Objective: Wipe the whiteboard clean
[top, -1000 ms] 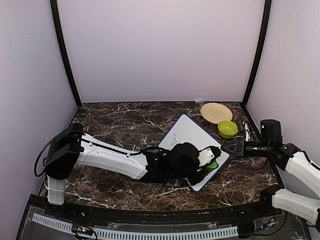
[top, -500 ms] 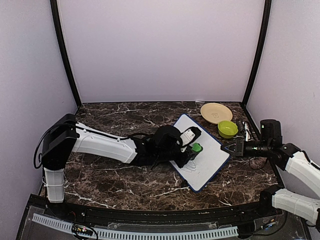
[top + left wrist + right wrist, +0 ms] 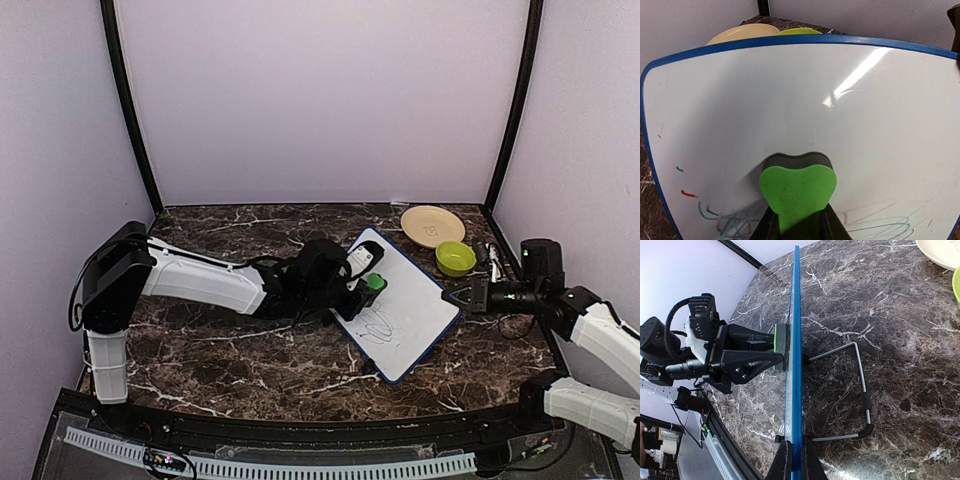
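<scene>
The whiteboard [image 3: 400,305] with its dark-blue frame lies tilted on the marble table, with scribbles [image 3: 375,325] on its near-left part. My left gripper [image 3: 368,283] is shut on the green eraser [image 3: 375,282] and presses it on the board's left part. In the left wrist view the eraser [image 3: 797,192] sits flat on the whiteboard [image 3: 805,100], scribbles [image 3: 720,220] just below it. My right gripper [image 3: 452,296] is shut on the board's right corner. In the right wrist view the board's blue edge [image 3: 796,340] runs up from my fingers [image 3: 782,462].
A tan plate [image 3: 432,224] and a lime bowl [image 3: 455,258] stand at the back right, beside the board. Markers [image 3: 492,255] lie by the right wall. The board's wire stand [image 3: 862,390] shows behind it. Purple walls enclose the table.
My left gripper has slid the eraser across the board from the near-right part to the left and farther back, uncovering scribbles. The right gripper has not moved.
</scene>
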Tool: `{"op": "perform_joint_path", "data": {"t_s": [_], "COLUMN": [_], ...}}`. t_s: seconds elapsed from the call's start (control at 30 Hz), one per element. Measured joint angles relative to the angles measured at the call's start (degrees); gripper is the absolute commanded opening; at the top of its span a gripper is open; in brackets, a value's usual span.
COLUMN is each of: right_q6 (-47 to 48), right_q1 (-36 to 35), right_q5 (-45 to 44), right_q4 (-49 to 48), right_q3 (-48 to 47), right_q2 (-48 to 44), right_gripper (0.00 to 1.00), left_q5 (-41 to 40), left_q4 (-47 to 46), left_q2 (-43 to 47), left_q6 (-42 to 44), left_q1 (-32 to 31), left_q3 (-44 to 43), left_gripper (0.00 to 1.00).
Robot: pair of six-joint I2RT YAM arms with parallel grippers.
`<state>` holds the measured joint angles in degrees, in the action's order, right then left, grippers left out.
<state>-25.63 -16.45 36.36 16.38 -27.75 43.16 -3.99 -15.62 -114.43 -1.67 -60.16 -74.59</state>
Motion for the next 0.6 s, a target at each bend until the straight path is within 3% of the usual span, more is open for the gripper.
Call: {"op": "perform_joint_path", "data": {"t_s": [0.33,0.6], "right_q6": [0.07,0.24], "right_q1": [0.00,0.00], "right_q5": [0.22,-0.15], "right_q4": [-0.04,-0.13], "right_q3": [-0.13,-0.20], "right_q2": [0.13,0.37], "right_gripper": [0.00,0.00], "left_q5": [1.05,5.01], "left_q4": [1.18,1.33], "left_q2": [-2.93,-2.71], "left_q6": [3.26,1.20], "left_q1": [-9.75,-6.43], "left_q3": [-5.66,-5.33], "left_gripper": [0.00,0.00]}}
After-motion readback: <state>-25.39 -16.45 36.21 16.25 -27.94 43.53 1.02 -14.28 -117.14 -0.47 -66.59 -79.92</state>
